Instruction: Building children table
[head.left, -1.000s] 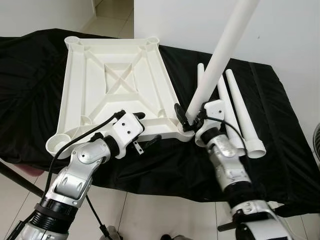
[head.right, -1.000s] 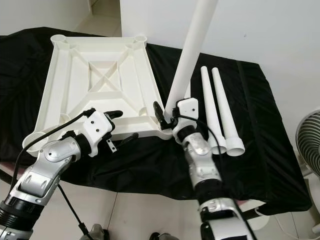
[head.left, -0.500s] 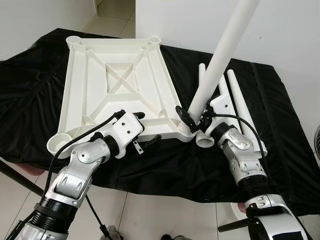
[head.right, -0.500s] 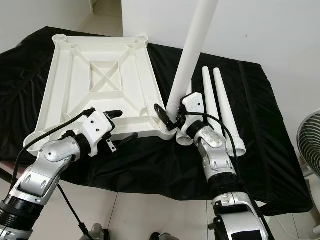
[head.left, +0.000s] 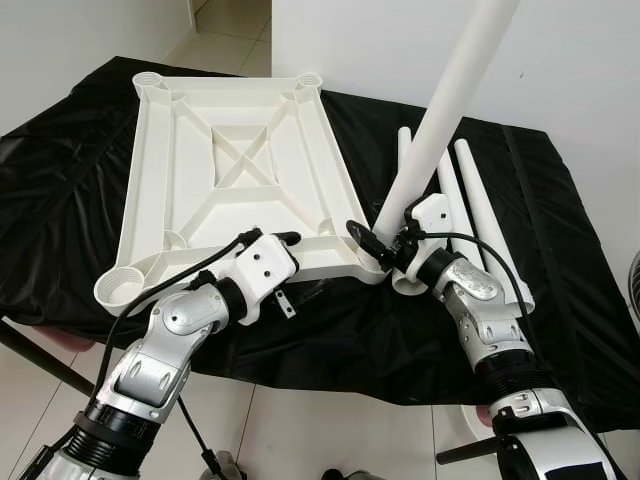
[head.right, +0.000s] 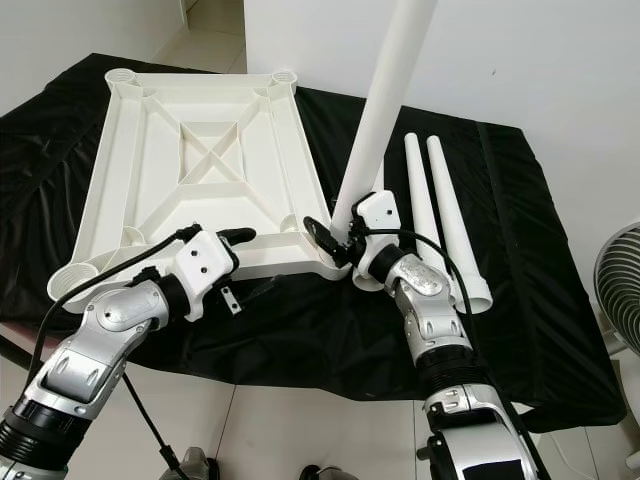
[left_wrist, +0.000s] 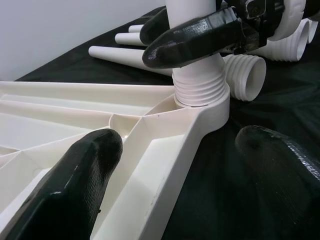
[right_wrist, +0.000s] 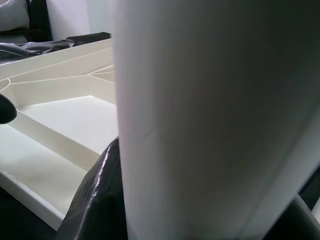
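The white tabletop (head.left: 160, 170) lies upside down on a black cloth. A long white leg (head.left: 440, 110) stands tilted in its near right corner socket, its threaded end (left_wrist: 200, 87) seated in the ring. My right gripper (head.left: 380, 248) is shut on the leg just above the socket; the leg (right_wrist: 210, 115) looms close in the right wrist view, with one finger (right_wrist: 97, 200) beside it. My left gripper (head.left: 298, 265) is open and straddles the tabletop's near rim (left_wrist: 165, 165), one finger over the ribbed inside and the other over the cloth.
Three spare legs (head.right: 445, 215) lie side by side on the cloth right of the tabletop, wide ends toward me. A white wall rises behind. A fan (head.right: 620, 290) stands at the far right. The cloth's front edge (head.left: 330, 385) drops to a tiled floor.
My left gripper has slid right along the near rim toward the corner socket. My right elbow has swung outward to the right while still holding the leg in the socket.
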